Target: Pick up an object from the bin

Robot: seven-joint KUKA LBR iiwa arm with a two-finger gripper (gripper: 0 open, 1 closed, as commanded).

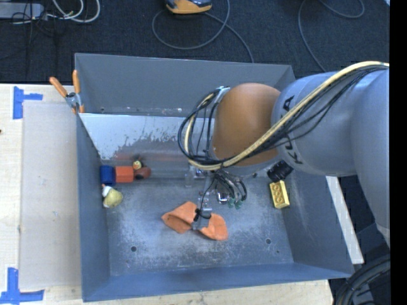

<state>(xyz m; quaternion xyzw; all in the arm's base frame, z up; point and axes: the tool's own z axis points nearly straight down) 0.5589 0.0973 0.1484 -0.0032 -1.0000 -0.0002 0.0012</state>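
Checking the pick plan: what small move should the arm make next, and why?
Probably a short, straight lift: the gripper is down at the middle of the orange crumpled soft piece, whose two lobes spread to either side of it.

**What lies where in the bin**

On the bin (pixel 146 254) floor, a crumpled flat piece (pixel 184 220) lies in the middle towards the front, with the gripper (pixel 203 216) directly over it. A studded brick (pixel 278 194) sits to its right (near the right wall). At far left, a row of small blocks (pixel 124 173) lies just behind a small rounded toy (pixel 112 197).
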